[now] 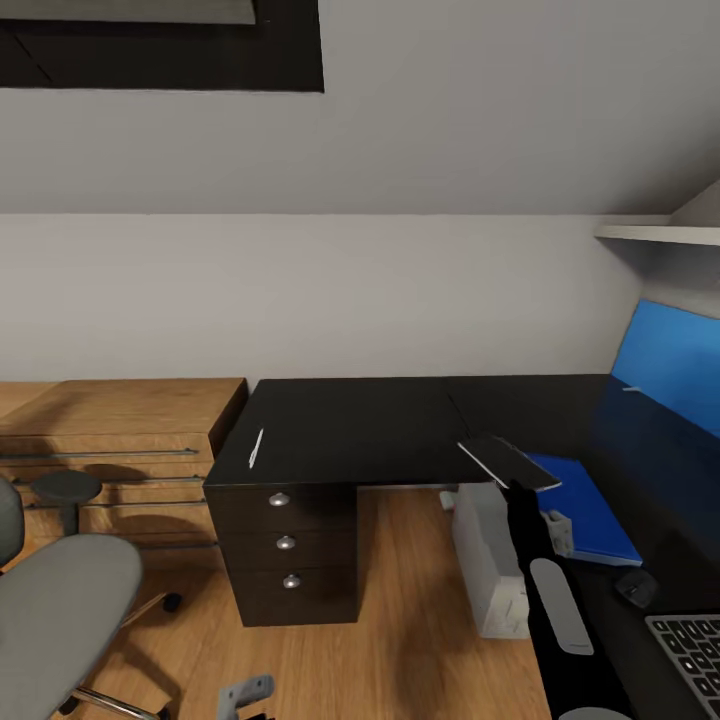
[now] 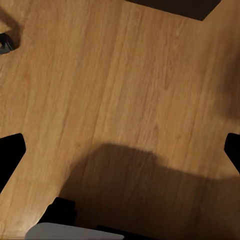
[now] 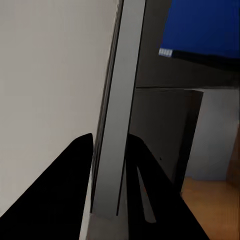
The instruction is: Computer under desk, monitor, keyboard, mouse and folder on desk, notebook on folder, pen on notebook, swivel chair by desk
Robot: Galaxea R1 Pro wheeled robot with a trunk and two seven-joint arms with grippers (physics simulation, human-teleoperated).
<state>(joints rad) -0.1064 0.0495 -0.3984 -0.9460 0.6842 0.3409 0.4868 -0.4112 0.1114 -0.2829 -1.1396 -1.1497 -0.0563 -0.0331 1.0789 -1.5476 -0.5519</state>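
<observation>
My right gripper (image 1: 513,486) is shut on the notebook (image 1: 508,462), a thin grey pad held just above the black desk (image 1: 350,425); in the right wrist view the notebook (image 3: 117,125) is edge-on between black fingers (image 3: 65,195). The blue folder (image 1: 585,510) lies on the desk just right of it. Nearer me lie the mouse (image 1: 636,588) and keyboard (image 1: 690,650). The white pen (image 1: 256,448) rests on the desk's left end. The computer (image 1: 490,560) stands under the desk. The swivel chair (image 1: 60,620) is at lower left. My left gripper (image 2: 120,150) hangs open over the floor. The monitor is out of view.
A three-drawer black unit (image 1: 285,545) holds up the desk's left end. A low wooden chest of drawers runs along the wall to its left. A long blue wall panel (image 1: 670,365) sits behind the desk at right, under a white shelf (image 1: 655,232). Wood floor (image 1: 400,620) lies open between drawers and computer.
</observation>
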